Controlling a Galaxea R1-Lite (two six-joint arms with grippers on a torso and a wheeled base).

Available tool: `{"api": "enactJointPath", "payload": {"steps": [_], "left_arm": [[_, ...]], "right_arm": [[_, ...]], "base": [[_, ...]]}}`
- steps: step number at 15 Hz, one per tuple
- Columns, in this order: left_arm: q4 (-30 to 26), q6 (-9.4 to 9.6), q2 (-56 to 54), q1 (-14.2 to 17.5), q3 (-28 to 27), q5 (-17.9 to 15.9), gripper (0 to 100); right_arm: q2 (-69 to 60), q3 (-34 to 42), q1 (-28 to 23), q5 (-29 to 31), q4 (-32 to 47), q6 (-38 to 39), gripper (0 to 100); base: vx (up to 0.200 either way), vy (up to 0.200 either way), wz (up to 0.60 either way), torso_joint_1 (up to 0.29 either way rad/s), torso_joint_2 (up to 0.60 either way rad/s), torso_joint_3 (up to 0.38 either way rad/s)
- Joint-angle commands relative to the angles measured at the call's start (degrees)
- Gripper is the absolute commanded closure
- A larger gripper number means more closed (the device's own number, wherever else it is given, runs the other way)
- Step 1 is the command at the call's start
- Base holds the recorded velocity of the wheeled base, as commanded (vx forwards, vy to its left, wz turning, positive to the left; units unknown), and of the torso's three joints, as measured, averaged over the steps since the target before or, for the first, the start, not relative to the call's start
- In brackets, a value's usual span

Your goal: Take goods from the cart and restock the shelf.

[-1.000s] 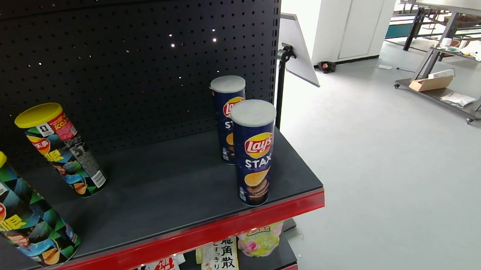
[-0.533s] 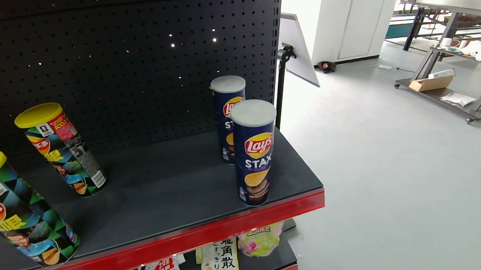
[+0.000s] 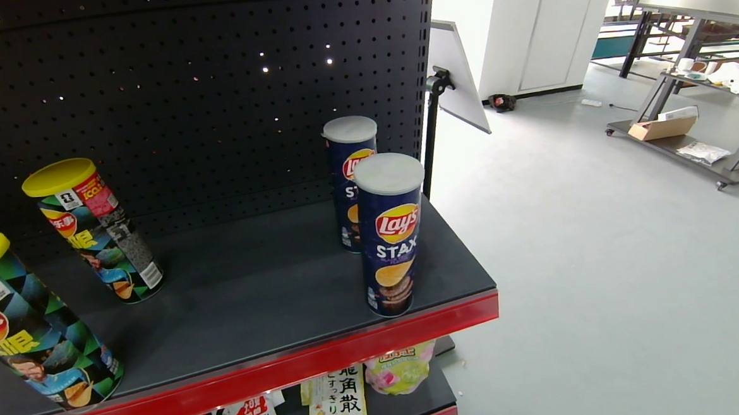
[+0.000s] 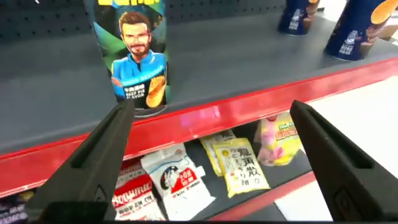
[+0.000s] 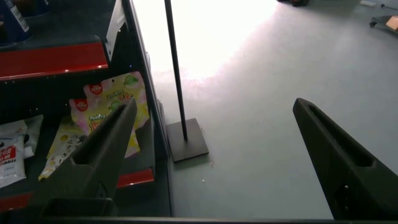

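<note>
On the dark shelf [image 3: 253, 283] with a red front edge stand two navy chip cans: one near the front right [image 3: 391, 231] and one behind it [image 3: 350, 177]. Two green cans with yellow lids stand at the left, one at the back [image 3: 92, 231] and one at the front [image 3: 31, 326]. My left gripper [image 4: 211, 158] is open, held just in front of the shelf's red edge [image 4: 205, 115], below the front green can [image 4: 132, 53]. My right gripper [image 5: 214, 155] is open over the grey floor beside the shelf's end, holding nothing.
Snack bags [image 3: 338, 399] lie on the lower shelf [image 4: 242, 171]. A thin stand pole [image 5: 175, 68] with a square base and a white sign board [image 3: 457, 76] stands by the shelf's right end. A wheeled metal rack [image 3: 688, 134] is at far right. Open grey floor [image 3: 600, 271].
</note>
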State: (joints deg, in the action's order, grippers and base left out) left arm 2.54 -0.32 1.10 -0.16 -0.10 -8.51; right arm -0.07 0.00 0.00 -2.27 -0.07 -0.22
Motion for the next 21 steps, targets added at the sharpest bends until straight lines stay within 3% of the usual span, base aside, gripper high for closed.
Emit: {"api": "enactJointPath", "payload": {"steps": [1,2,3,6,8,21], "left_arm": [[-1.48,4.98,-0.92,0.25,0.10,7.72,0],[-2.27,-1.09,-0.75,0.33,0.10,12.46,0],[-2.27,-2.58,-0.75,0.25,0.10,12.73,0],[-2.27,-1.88,-0.75,0.25,0.10,12.46,0],[-2.27,-2.67,-0.75,0.25,0.01,12.55,0],[-2.27,-2.58,-0.75,0.25,0.01,12.46,0]], "right_arm": [[0.07,0.00,0.00,-0.02,-0.01,-0.04,0],[0.07,0.00,0.09,-0.02,-0.01,-0.04,0],[0.07,0.00,0.09,-0.02,-0.01,-0.04,0],[0.07,0.00,0.00,-0.02,-0.01,-0.04,0],[0.07,0.00,0.09,-0.02,-0.01,-0.04,0],[0.07,0.00,0.09,-0.11,-0.01,-0.31,0]], "base": [[0.000,0.000,0.00,0.000,0.00,0.000],[0.000,0.000,0.00,0.000,0.00,0.000],[0.000,0.000,0.00,0.000,0.00,0.000],[0.000,0.000,0.00,0.000,0.00,0.000],[0.000,0.000,0.00,0.000,0.00,0.000],[0.000,0.000,0.05,0.000,0.00,0.000]]}}
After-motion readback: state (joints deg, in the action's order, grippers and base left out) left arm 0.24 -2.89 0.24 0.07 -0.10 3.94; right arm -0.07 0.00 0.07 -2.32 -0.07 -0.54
